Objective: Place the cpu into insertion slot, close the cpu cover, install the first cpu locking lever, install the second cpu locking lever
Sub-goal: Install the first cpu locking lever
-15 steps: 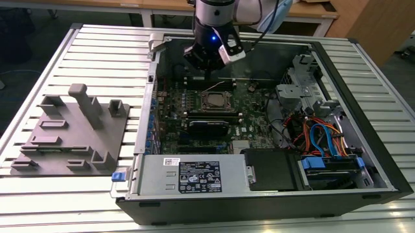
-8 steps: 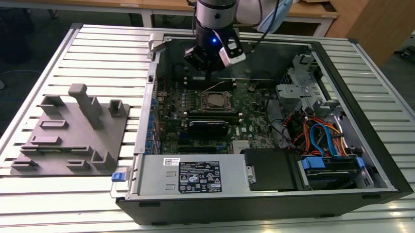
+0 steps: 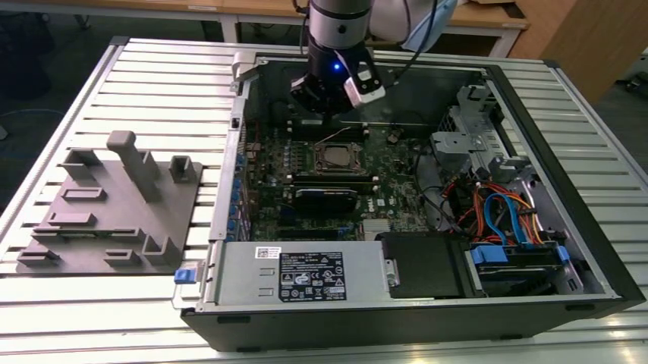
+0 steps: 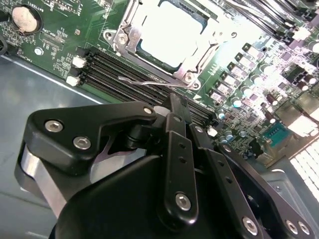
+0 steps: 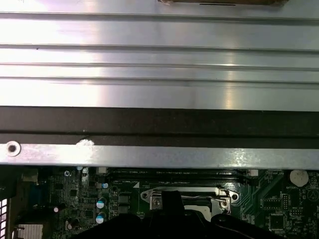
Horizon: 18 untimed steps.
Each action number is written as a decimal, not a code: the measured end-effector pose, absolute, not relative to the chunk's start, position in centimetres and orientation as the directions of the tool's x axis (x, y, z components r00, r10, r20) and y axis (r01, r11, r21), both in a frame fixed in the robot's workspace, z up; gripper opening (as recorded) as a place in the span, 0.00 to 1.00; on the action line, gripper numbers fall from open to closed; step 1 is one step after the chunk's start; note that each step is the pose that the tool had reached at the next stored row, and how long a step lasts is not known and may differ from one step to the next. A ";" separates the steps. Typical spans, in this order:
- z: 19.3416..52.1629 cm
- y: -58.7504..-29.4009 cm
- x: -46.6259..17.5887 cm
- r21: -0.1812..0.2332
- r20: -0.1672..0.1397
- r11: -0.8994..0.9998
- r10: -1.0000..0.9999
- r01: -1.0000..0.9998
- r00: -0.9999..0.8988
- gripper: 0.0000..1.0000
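The cpu (image 4: 168, 31), with its bright silver top, lies in the insertion slot (image 3: 339, 158) on the green motherboard inside the open computer case. The cpu cover (image 4: 195, 60) lies flat around it as a silvery frame. A thin wire locking lever (image 4: 145, 82) runs loose along the socket's edge nearest my fingers, raised off the board. My gripper (image 4: 178, 107) hangs just above that edge, its black fingertips together with nothing between them. In the exterior view the gripper (image 3: 328, 117) is a little behind the socket. The first wrist view has a dark fingertip (image 5: 172, 198) in front of the cover (image 5: 199, 190).
Long black memory slots (image 4: 124, 67) run beside the socket under my fingers. The grey power-supply box (image 3: 294, 273) fills the case's front. Cables (image 3: 501, 212) and a drive cage (image 3: 517, 262) sit at the exterior view's right. A grey fixture plate (image 3: 111, 205) lies on the table at its left.
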State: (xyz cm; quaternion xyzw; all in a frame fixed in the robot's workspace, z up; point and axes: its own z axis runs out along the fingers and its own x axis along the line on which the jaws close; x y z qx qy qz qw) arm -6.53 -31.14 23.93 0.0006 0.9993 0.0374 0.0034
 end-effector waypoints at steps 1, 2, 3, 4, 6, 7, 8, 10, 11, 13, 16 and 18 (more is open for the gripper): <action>23.9 -31.1 -6.5 0.075 -0.007 0.997 0.001 0.001 -1.000 0.10; 23.8 -31.1 -6.4 0.075 -0.007 0.997 0.001 0.001 -1.000 0.10; 23.8 -31.1 -6.3 0.075 -0.007 0.997 0.001 0.001 -1.000 0.10; 23.7 -31.1 -6.2 0.075 -0.007 0.997 0.001 0.001 -1.000 0.10; 23.7 -31.1 -6.0 0.075 -0.007 0.997 0.001 0.001 -1.000 0.10; 23.6 -31.1 -5.9 0.075 -0.007 0.997 0.001 0.001 -1.000 0.10; 23.5 -31.1 -5.8 0.075 -0.007 0.997 0.001 0.001 -1.000 0.10; 23.5 -31.1 -5.7 0.075 -0.007 0.997 0.001 0.001 -1.000 0.10; 23.4 -31.1 -5.6 0.075 -0.007 0.997 0.001 0.001 -1.000 0.10; 23.3 -31.1 -5.5 0.075 -0.007 0.997 0.001 0.001 -1.000 0.10; 23.2 -31.1 -5.3 0.075 -0.007 0.997 0.001 0.001 -1.000 0.10; 23.1 -31.1 -5.2 0.075 -0.007 0.997 0.001 0.001 -1.000 0.10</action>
